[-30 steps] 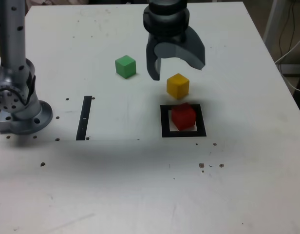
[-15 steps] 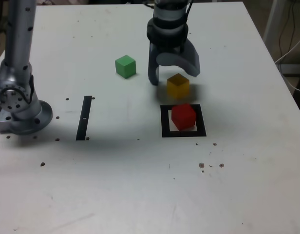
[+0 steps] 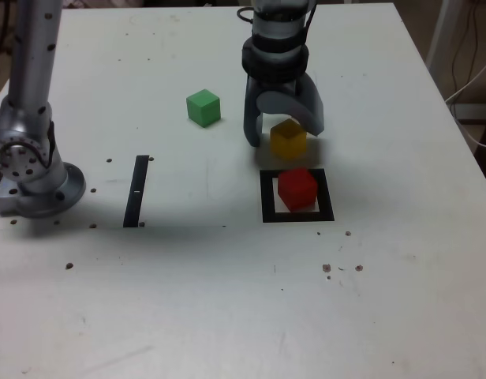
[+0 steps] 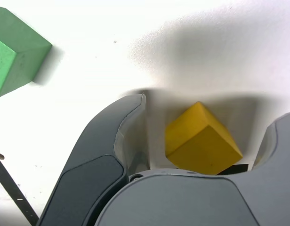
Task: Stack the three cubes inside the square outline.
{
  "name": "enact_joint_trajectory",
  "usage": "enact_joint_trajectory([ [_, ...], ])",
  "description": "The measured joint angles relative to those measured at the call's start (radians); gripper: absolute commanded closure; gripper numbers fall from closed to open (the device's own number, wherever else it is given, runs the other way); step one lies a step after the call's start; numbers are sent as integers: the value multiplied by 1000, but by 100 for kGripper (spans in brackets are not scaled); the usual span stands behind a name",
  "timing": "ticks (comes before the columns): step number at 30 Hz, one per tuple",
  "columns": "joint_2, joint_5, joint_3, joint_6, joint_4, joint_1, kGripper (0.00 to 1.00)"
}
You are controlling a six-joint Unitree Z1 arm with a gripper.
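The red cube (image 3: 297, 189) sits inside the square outline (image 3: 267, 197); the gripper (image 3: 281, 134), jaws parted, straddles the ungrasped yellow cube (image 3: 288, 137) just behind it; the green cube (image 3: 203, 107) waits apart

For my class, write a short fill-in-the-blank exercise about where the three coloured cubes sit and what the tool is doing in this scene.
1. The small red cube sits inside the thick black ____ outline.
2. The dark grey tool has its open jaws on either side of the small ____ cube.
3. The small green cube stands alone on the white ____, untouched.

Missing words: square; yellow; table
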Motion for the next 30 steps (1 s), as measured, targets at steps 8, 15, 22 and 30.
enact_joint_trajectory([
  [8, 18, -27, 2, 20, -11, 0, 18],
  [15, 29, -33, 8, 22, -24, 0, 20],
  [22, 36, -33, 8, 22, -24, 2, 29],
  [30, 38, -31, 9, 22, -20, 15, 42],
])
